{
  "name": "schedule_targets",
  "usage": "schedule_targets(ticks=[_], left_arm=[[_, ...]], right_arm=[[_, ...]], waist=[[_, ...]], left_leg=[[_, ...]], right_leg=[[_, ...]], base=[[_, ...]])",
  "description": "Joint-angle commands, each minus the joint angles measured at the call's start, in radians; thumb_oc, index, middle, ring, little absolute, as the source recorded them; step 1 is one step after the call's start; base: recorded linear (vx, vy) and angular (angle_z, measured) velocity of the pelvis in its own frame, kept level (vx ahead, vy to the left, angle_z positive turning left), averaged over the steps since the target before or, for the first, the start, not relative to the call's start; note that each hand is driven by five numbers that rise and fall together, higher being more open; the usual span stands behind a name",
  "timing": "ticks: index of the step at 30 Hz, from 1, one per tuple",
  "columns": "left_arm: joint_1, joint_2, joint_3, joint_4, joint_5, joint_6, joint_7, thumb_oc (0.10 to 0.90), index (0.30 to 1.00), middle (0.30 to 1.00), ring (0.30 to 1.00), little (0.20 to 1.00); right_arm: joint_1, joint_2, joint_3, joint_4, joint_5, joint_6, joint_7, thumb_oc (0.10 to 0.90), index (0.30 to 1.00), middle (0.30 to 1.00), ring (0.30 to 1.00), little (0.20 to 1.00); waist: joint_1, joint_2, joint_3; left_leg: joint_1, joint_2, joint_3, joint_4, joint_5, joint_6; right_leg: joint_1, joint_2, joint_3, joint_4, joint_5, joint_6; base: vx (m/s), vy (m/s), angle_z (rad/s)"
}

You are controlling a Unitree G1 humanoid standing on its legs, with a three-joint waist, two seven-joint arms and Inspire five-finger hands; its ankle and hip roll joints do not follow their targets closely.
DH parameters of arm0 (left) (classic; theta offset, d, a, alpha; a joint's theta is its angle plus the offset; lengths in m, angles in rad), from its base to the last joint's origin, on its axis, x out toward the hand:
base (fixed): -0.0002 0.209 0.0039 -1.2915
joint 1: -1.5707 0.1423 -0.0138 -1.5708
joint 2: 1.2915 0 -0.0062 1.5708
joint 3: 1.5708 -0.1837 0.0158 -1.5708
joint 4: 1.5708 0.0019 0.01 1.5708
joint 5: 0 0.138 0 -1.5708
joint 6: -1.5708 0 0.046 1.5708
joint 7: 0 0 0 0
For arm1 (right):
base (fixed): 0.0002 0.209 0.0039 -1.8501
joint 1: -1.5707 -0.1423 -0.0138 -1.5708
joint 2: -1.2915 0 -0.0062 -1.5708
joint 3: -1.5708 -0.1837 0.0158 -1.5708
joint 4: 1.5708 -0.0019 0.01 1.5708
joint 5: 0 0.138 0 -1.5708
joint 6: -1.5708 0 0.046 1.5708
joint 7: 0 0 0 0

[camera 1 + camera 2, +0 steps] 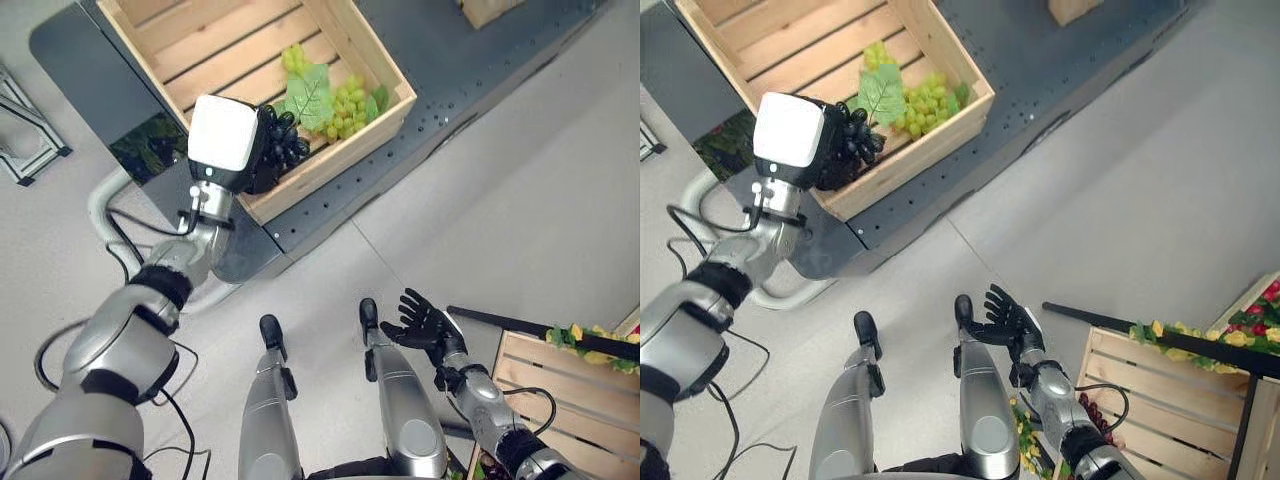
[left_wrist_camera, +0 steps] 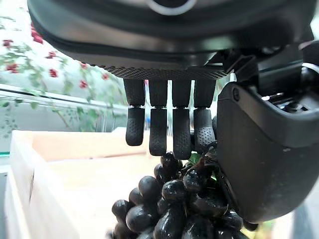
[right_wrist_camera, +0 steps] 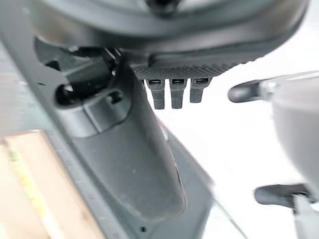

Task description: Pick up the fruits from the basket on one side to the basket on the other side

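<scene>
Left eye view: left hand (image 1: 262, 150) sits over the near corner of the wooden crate (image 1: 385, 70), fingers and thumb curled round a bunch of dark grapes (image 1: 285, 140). The crate stands on a dark desk (image 1: 470, 60), its near wall running close along the desk's front edge. Inside the crate, a bunch of green grapes (image 1: 345, 105) with a green leaf (image 1: 310, 92) lies against that same near wall, just beside the dark bunch. The far part of the crate floor is bare slats.

Left wrist view: fingers (image 2: 158, 130) hang down over the top of the dark grapes, thumb pressed against the bunch on one side; the berries hang below the palm with pale crate boards behind.

Right hand (image 1: 425, 322) hovers high over the grey floor, well apart from the desk, fingers spread and holding nothing. A second wooden crate (image 1: 1160, 400) sits on the floor by the right arm, with red and yellow fruit (image 1: 1250, 325) past its far edge. Bare floor lies between desk front and this crate.
</scene>
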Motion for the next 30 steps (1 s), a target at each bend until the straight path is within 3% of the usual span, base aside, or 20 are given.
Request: schedule_targets(ticks=[1, 9, 15, 17, 19, 20, 21, 23, 30], left_arm=[[-0.032, 0.06, 0.162, -0.16, -0.033, -0.075, 0.181, 0.4, 0.3, 0.3, 0.3, 0.3], [0.188, 0.021, 0.344, -0.381, -0.067, -0.18, 0.2, 0.4, 0.3, 0.3, 0.3, 0.3], [0.358, -0.086, 0.485, -0.575, -0.223, -0.351, 0.143, 0.4, 0.3, 0.3, 0.3, 0.3], [0.394, -0.118, 0.505, -0.627, -0.254, -0.377, 0.113, 0.4, 0.3, 0.3, 0.3, 0.3], [0.467, -0.18, 0.526, -0.769, -0.356, -0.411, 0.012, 0.4, 0.3, 0.3, 0.3, 0.3], [0.471, -0.184, 0.527, -0.777, -0.362, -0.41, 0.003, 0.4, 0.3, 0.3, 0.3, 0.3], [0.491, -0.207, 0.522, -0.815, -0.442, -0.44, -0.066, 0.4, 0.3, 0.3, 0.3, 0.3], [0.52, -0.241, 0.51, -0.87, -0.534, -0.443, -0.162, 0.4, 0.3, 0.3, 0.3, 0.3], [0.565, -0.306, 0.457, -0.948, -0.843, -0.378, -0.455, 0.4, 0.3, 0.3, 0.3, 0.3]], right_arm=[[0.06, -0.037, -0.088, -0.153, -0.007, -0.125, -0.07, 0.8, 0.9, 0.9, 0.9, 0.9], [0.119, -0.031, -0.146, -0.314, -0.067, -0.154, -0.114, 0.8, 0.9, 0.9, 0.9, 0.9], [0.164, -0.041, -0.216, -0.497, -0.17, -0.181, -0.139, 0.8, 0.9, 0.9, 0.9, 0.9], [0.17, -0.041, -0.229, -0.542, -0.201, -0.174, -0.146, 0.8, 0.9, 0.9, 0.9, 0.9], [0.171, -0.047, -0.261, -0.638, -0.227, -0.163, -0.134, 0.8, 0.9, 0.9, 0.9, 0.9], [0.17, -0.048, -0.263, -0.645, -0.231, -0.161, -0.134, 0.8, 0.9, 0.9, 0.9, 0.9], [0.155, -0.048, -0.27, -0.684, -0.249, -0.163, -0.12, 0.8, 0.9, 0.9, 0.9, 0.9], [0.121, -0.05, -0.276, -0.749, -0.257, -0.151, -0.096, 0.8, 0.9, 0.9, 0.9, 0.9], [-0.01, -0.058, -0.257, -0.904, -0.257, -0.056, -0.019, 0.8, 0.9, 0.9, 0.9, 0.9]], waist=[[0.022, 0.005, -0.033], [0.039, 0.006, -0.117], [0.041, 0.021, -0.188], [0.043, 0.025, -0.203], [0.048, 0.036, -0.241], [0.049, 0.037, -0.244], [0.052, 0.041, -0.262], [0.059, 0.049, -0.29], [0.092, 0.066, -0.366]], left_leg=[[-0.017, 0.003, -0.024, 0.067, -0.039, 0.007], [0.105, 0.006, -0.022, -0.046, -0.023, 0.004], [0.219, 0.004, -0.02, -0.172, 0.003, 0.004], [0.238, 0.004, -0.021, -0.195, 0.009, 0.002], [0.271, 0.004, -0.026, -0.234, 0.022, 0.0], [0.274, 0.004, -0.027, -0.237, 0.022, 0.0], [0.289, 0.005, -0.027, -0.252, 0.025, -0.001], [0.311, 0.009, -0.023, -0.261, 0.022, -0.004], [0.363, 0.015, -0.014, -0.262, -0.003, -0.009]], right_leg=[[0.043, 0.015, -0.005, -0.013, 0.011, -0.06], [0.155, 0.003, -0.012, -0.105, 0.022, -0.048], [0.237, -0.003, -0.013, -0.174, 0.031, -0.031], [0.252, -0.005, -0.015, -0.187, 0.033, -0.029], [0.277, -0.008, -0.022, -0.207, 0.038, -0.025], [0.28, -0.008, -0.023, -0.209, 0.039, -0.024], [0.291, -0.01, -0.026, -0.22, 0.042, -0.023], [0.314, -0.014, -0.03, -0.241, 0.047, -0.021], [0.362, -0.023, -0.038, -0.261, 0.041, -0.016]], base=[[0.02, -0.065, -0.01], [0.05, -0.027, 0.07], [0.05, 0.019, -0.05], [0.05, 0.032, -0.02], [0.05, 0.045, -0.06], [0.04, 0.028, -0.11], [0.03, 0.02, -0.06], [0.05, 0.02, -0.01], [0.03, 0.0, -0.01]])
